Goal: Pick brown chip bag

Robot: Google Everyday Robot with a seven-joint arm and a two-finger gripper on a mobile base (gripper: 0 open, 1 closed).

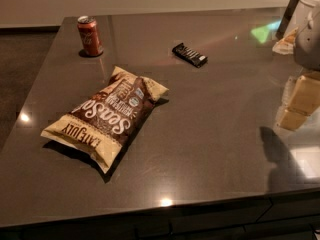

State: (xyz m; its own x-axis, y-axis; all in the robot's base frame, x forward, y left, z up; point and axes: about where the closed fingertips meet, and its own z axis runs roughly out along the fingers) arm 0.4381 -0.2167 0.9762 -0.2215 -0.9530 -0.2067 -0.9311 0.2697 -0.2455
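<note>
The brown chip bag (109, 115) lies flat on the dark countertop (210, 134), left of centre, with its dark brown middle, white script and tan ends printed "LATE JULY". It is tilted, one end toward the front left and the other toward the back right. My gripper (299, 105) hangs at the right edge of the view, above the counter and far to the right of the bag. It holds nothing that I can see. Its shadow falls on the counter below it.
A red soda can (90, 36) stands at the back left of the counter. A small black candy bar (190, 55) lies behind the bag, toward the middle. The counter's front edge runs along the bottom; dark floor lies to the left.
</note>
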